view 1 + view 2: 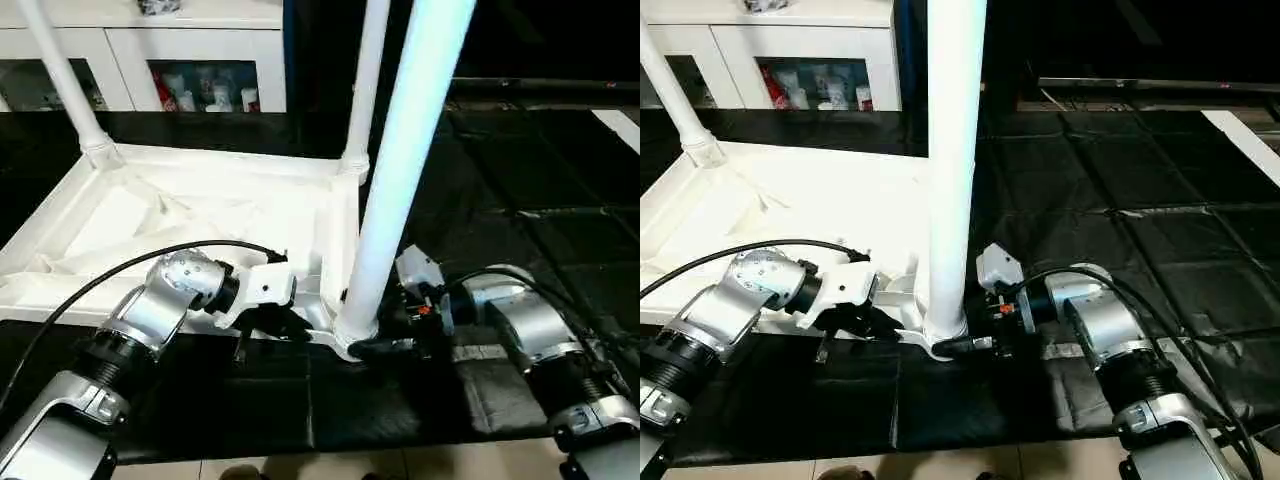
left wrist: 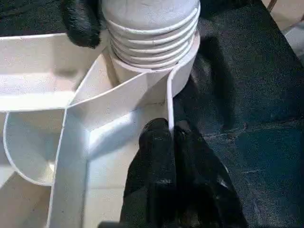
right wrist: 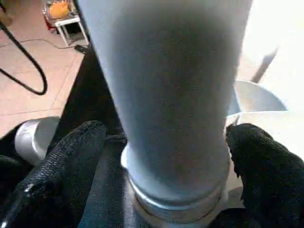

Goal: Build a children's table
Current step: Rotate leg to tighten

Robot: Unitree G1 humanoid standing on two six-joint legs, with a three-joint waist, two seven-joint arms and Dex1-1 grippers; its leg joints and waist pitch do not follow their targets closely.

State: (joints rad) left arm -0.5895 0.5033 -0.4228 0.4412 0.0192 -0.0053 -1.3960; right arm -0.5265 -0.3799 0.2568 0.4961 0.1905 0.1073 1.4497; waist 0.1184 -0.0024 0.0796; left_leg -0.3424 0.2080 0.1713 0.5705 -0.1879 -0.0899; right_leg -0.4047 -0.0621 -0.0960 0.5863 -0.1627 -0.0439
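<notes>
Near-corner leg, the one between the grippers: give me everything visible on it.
The near-corner leg is a long white tube, plastic by its look, upright with a slight lean and running out of the picture's top. Its ribbed threaded base sits in the round corner socket of the upturned table top. The right gripper is open, one black finger on each side of the lower end. The left gripper, shut, pinches the top's rim beside that socket.

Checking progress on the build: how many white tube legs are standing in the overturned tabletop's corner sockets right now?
3. One white tapered tube leg stands at the far left corner, one at the far right, one at the near right between the grippers. The near left corner is out of frame.
</notes>
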